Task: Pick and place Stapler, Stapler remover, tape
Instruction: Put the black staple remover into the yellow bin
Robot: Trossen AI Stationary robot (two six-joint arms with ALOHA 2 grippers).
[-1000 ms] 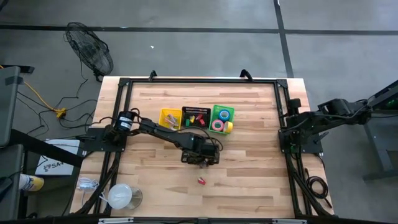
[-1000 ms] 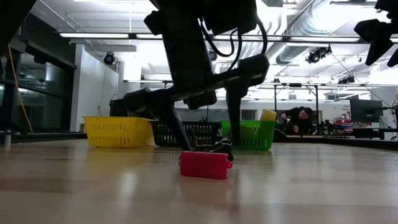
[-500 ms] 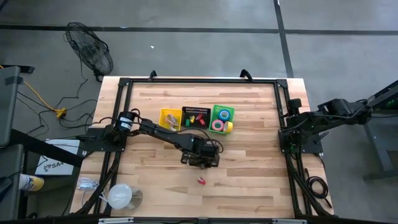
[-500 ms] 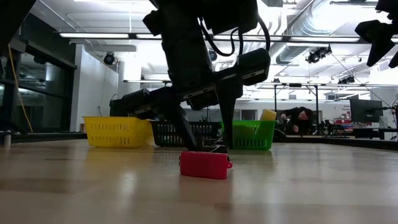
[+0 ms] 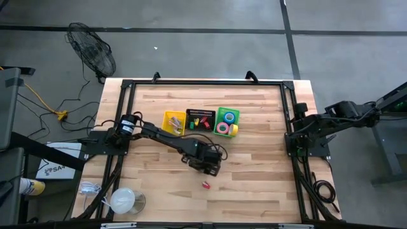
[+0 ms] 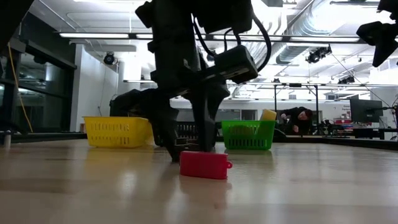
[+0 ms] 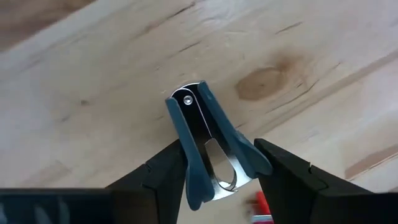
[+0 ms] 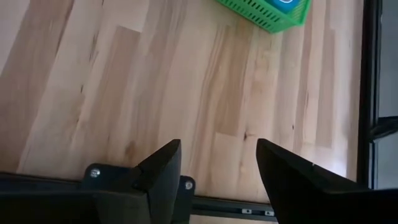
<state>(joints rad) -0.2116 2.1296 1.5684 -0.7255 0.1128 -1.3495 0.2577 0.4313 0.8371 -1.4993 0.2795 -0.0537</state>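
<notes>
The stapler remover, blue-grey with metal claws, lies flat on the wood mid-table. My left gripper points down over it, its fingers closed in on the remover's two wings. The small red stapler lies on the table just nearer the near edge. Pink tape and blue tape sit in the green bin. A yellow roll sits at that bin's right corner. My right gripper waits open at the table's right edge. My left gripper pinches the stapler remover across its two side wings, one finger against the left wing and the other against the right wing. It comes from above, pointing down. The remover still lies flat on the table.
A yellow bin, a black bin and the green bin stand in a row toward the far side. A clear round container with a white top sits at the near left corner. Bare wood lies right of the left gripper.
My left gripper's fingers have drawn together around the stapler remover, and the wrist has turned about its vertical axis while staying low over the same spot. The red stapler has not moved.
</notes>
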